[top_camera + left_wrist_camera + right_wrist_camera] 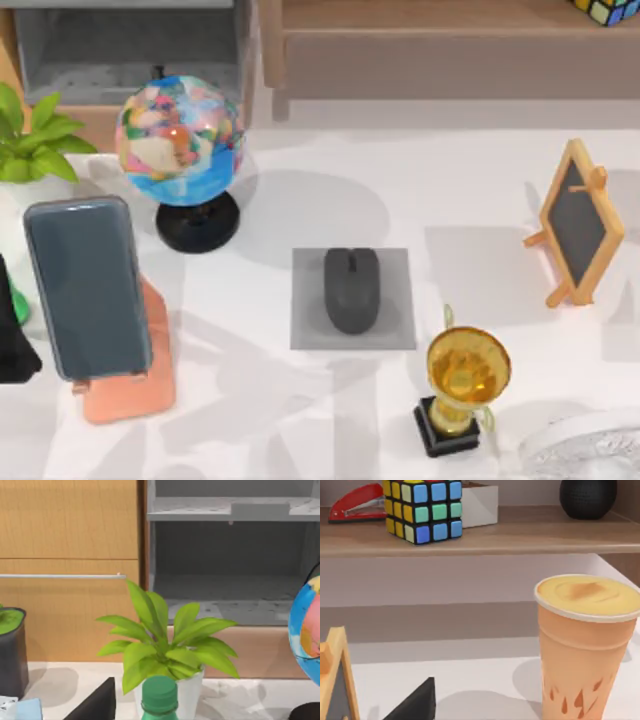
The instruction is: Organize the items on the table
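The dark-grey mouse (352, 289) lay at the middle of the white table (470, 190), lengthwise on a flat grey square pad (306, 330). The blue-grey smartphone (88, 286) stood at the table's left side, leaning on a salmon-coloured stand (140, 390), its glossy face blank. No writing, brand or label could be read on either item.

Behind the phone and to its right stood a multicoloured globe (180, 140) on a black round base. A leafy green plant (30, 140) in a white pot sat at the far left edge. A gold trophy (466, 375) on a black plinth stood just right of and below the pad. A small wood-framed chalkboard (580, 222) on an easel stood toward the right edge, its slate bare.

In the left wrist view the plant (165, 645) sat close, with a green bottle cap (159, 695) in front of it and a wooden cabinet (70, 525) behind. A dark wedge (97, 705) at the frame's edge looked like part of the left gripper; whether its jaws were apart or together could not be told.

In the right wrist view an orange lidless cup (587, 645) stood near, with a colour cube (422, 507) and a red stapler (355, 502) on a wooden shelf (520, 532) behind. A similar dark wedge (417, 702) showed; the right gripper's jaw state could not be told either.
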### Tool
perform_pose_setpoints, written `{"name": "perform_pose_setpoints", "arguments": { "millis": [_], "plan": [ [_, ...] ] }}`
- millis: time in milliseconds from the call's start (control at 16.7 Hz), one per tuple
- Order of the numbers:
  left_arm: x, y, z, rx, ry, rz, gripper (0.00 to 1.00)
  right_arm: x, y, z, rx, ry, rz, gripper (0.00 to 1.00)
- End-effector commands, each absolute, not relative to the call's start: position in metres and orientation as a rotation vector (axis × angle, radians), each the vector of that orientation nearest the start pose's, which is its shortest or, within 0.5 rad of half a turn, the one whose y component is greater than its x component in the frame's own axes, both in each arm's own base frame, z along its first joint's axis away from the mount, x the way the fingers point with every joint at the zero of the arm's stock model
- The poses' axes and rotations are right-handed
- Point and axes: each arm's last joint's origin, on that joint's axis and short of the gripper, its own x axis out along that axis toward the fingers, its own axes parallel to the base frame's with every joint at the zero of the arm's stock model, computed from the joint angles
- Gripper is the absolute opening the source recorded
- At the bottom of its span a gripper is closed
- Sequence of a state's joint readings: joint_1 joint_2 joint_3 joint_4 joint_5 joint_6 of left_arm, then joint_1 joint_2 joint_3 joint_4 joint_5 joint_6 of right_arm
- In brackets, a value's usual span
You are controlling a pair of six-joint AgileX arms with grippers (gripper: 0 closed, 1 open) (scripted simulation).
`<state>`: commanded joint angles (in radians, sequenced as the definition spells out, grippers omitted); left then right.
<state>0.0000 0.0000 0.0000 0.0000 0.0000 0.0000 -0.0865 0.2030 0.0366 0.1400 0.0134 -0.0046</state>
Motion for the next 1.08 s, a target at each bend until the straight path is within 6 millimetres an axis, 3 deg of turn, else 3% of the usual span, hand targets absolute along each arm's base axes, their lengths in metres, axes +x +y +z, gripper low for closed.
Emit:
{"name": "perform_pose_setpoints", "arguments": {
  "millis": [300, 540, 1080],
  "plan": [
    [0.106, -0.001, 0.160, 0.000, 0.000, 0.000, 1.00, 0.146, -0.029, 0.175, -0.008, 0.091, -0.182, 1.00],
    [0.106, -0.001, 0.160, 0.000, 0.000, 0.000, 1.00, 0.181, -0.048, 0.167, 0.003, 0.145, -0.201, 1.00],
    [0.106, -0.001, 0.160, 0.000, 0.000, 0.000, 1.00, 0.255, -0.089, 0.100, 0.033, 0.169, -0.123, 1.00]
  ]
}}
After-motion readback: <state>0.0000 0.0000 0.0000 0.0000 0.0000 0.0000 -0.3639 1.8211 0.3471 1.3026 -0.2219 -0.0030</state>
